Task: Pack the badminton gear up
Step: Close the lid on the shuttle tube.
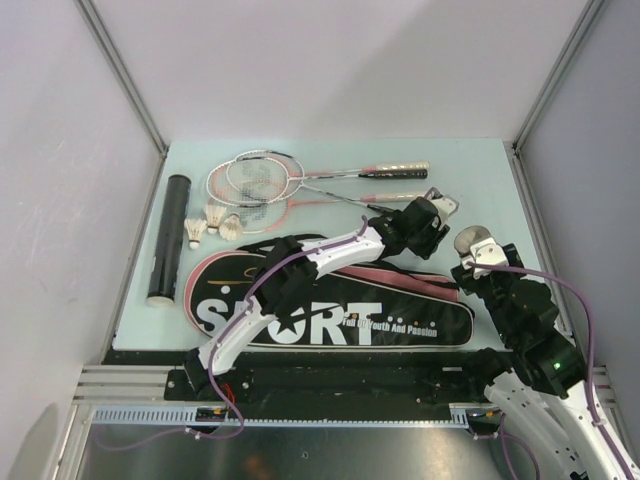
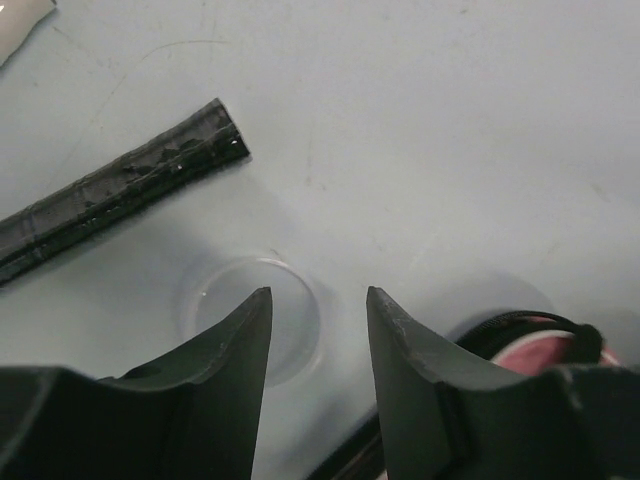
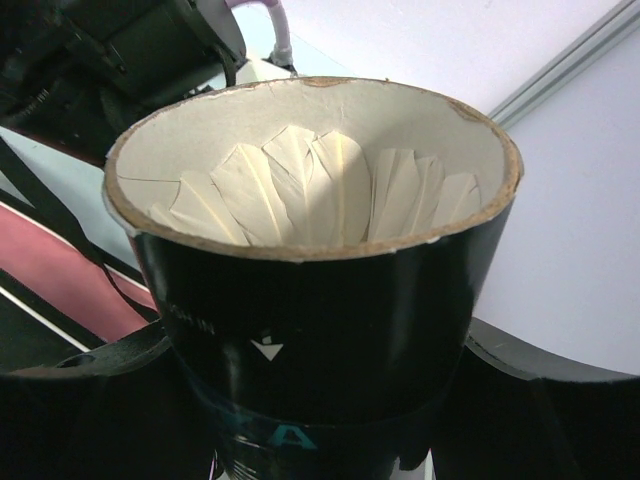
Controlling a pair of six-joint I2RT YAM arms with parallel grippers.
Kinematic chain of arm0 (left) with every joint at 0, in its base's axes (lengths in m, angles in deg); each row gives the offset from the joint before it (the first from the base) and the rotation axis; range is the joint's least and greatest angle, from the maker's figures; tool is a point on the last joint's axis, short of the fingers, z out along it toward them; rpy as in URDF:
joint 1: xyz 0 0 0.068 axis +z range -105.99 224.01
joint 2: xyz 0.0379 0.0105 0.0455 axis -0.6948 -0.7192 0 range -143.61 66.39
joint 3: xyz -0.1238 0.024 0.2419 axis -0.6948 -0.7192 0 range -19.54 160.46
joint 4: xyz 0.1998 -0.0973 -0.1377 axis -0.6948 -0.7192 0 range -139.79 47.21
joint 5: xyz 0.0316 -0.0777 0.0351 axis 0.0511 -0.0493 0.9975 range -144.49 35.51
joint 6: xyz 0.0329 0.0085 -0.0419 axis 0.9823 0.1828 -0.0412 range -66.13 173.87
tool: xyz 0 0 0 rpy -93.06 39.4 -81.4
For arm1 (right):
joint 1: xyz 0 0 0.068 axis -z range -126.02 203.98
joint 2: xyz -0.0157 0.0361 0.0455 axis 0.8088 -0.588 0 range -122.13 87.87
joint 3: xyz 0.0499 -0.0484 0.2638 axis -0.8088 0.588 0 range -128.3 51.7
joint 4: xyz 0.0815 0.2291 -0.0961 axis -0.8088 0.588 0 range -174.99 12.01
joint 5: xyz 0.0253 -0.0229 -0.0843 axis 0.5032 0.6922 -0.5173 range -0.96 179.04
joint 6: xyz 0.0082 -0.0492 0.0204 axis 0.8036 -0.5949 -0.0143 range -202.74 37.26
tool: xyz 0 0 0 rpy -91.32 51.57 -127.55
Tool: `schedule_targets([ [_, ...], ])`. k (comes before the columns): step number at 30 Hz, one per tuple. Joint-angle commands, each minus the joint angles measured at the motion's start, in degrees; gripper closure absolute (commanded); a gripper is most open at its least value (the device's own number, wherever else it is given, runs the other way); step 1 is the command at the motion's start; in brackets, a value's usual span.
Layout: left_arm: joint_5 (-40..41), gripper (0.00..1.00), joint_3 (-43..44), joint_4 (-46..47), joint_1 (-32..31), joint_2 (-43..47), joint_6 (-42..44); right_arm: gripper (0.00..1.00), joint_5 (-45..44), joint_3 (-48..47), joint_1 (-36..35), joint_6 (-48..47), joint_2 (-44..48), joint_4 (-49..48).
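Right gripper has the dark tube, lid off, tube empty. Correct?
Not empty. The right wrist view looks straight into the tube and shows white shuttlecock feathers inside it. The rest holds: the right gripper is closed on the tube, and its top is open with no lid on.

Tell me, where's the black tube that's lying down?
In the top view, the tube lies along the left edge of the table, just left of three loose shuttlecocks and the bag.

free: table (image 1: 480,195) behind rackets (image 1: 268,180) | blocked: bag (image 1: 400,325) (centre), left arm (image 1: 300,265) over it
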Motion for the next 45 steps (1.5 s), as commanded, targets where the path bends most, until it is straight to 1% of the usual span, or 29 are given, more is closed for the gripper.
schedule_targets([
  [1,4.5,0.53,4.2,-1.3,0.0,-3.2,3.2,0.76,0.9,-1.4,0.1,-1.1,1.8,-3.1],
  [2,4.5,0.53,5.3,-1.8,0.1,-3.6,3.3,0.76,0.9,-1.4,0.1,-1.1,2.1,-2.8],
  [3,4.1,0.56,6.1,-2.2,0.2,-4.2,3.1,0.76,0.9,-1.3,0.1,-1.2,2.3,-2.8],
  [6,2.5,0.58,6.6,-3.3,0.2,-5.7,1.4,0.76,1.1,-1.4,0.1,-1.5,2.4,-2.9],
  [12,1.7,0.57,5.4,-4.0,0.0,-7.1,0.2,0.76,2.2,-1.4,0.2,-0.9,1.6,-2.8],
  [14,1.9,0.59,5.2,-4.4,0.0,-7.3,-0.1,0.76,2.3,-1.3,0.1,-0.9,1.2,-2.8],
  [15,2.4,0.62,4.9,-4.7,0.0,-7.5,-0.2,0.76,2.3,-1.4,0.1,-1.1,0.9,-2.8],
  [17,3.0,0.74,5.0,-5.7,0.0,-7.7,-0.2,0.76,2.5,-1.3,0.1,-1.5,0.0,-3.2],
  [18,3.3,0.78,5.0,-6.1,0.0,-7.6,0.0,0.76,2.5,-1.4,0.1,-1.7,-0.3,-3.2],
  [19,3.6,0.84,5.2,-6.6,0.0,-7.3,0.2,0.76,2.8,-1.4,0.1,-1.8,-0.7,-3.5],
  [20,4.1,0.96,5.0,-7.5,0.0,-7.0,0.5,0.76,2.8,-1.4,0.2,-1.9,-1.0,-3.6],
  [21,4.5,1.0,4.7,-7.7,0.0,-6.5,0.8,0.76,2.8,-1.4,0.1,-1.9,-1.2,-3.8],
  [23,4.5,1.0,4.3,-8.8,0.3,-4.7,1.8,0.76,3.0,-1.4,0.1,-2.1,-2.3,-4.3],
  [26,1.7,1.0,2.3,-10.5,2.5,1.9,-0.1,0.76,2.9,-1.3,0.2,-1.9,-5.2,-5.1],
  [27,-2.6,1.0,0.8,-10.5,3.6,7.9,-1.2,0.76,2.6,-1.4,0.3,-1.8,-5.9,-5.5],
  [28,-5.4,1.0,-1.5,-10.4,6.6,10.9,-2.3,0.76,2.8,-1.2,0.3,-1.9,-6.8,-6.3],
  [29,-8.9,1.0,-2.1,-10.4,8.3,13.9,-4.3,0.76,3.2,-1.2,0.6,-2.1,-8.0,-6.8],
  [30,-13.4,1.0,-2.8,-10.3,9.9,19.3,-5.1,0.75,3.9,-1.2,0.9,-2.2,-10.8,-7.3],
  [31,-16.4,1.0,-4.1,-10.4,12.9,21.9,-6.0,0.75,5.8,-1.3,1.6,-2.4,-12.5,-8.5],
  [32,-19.1,1.0,-5.0,-10.4,14.4,24.4,-8.1,0.76,6.9,-1.2,2.4,-3.2,-13.7,-9.2],
  [33,-25.3,1.0,-6.0,-10.2,15.8,28.8,-9.5,0.76,8.3,-1.2,3.2,-3.7,-16.2,-10.0],
  [34,-28.5,1.0,-8.2,-9.4,18.3,30.9,-10.6,0.77,11.8,-1.3,4.2,-4.0,-17.4,-12.1],
  [35,-30.7,1.0,-9.4,-8.9,19.0,32.9,-11.6,0.77,14.0,-1.6,6.7,-4.2,-18.4,-13.0],
  [36,-32.7,1.0,-10.5,-8.4,19.5,36.9,-11.4,0.79,19.6,-1.7,7.8,-5.3,-20.3,-13.6],
  [38,-36.6,1.0,-14.5,-6.7,19.8,41.0,-9.2,0.78,25.9,-2.5,9.9,-6.9,-22.1,-15.8],
  [39,-38.4,1.0,-16.1,-5.5,19.8,44.7,-8.7,0.78,32.3,-3.0,10.2,-9.4,-23.1,-15.8],
  [40,-42.2,1.0,-19.3,-2.9,19.8,46.5,-8.3,0.78,35.2,-3.7,10.2,-10.5,-25.5,-15.0],
  [42,-45.0,1.0,-22.0,-0.4,19.7,50.3,-6.6,0.78,41.6,-5.2,10.2,-12.4,-27.4,-14.2],
  [45,-46.0,1.0,-25.1,1.0,19.6,51.7,-4.7,0.79,47.5,-5.8,10.4,-12.7,-29.0,-13.9],
])
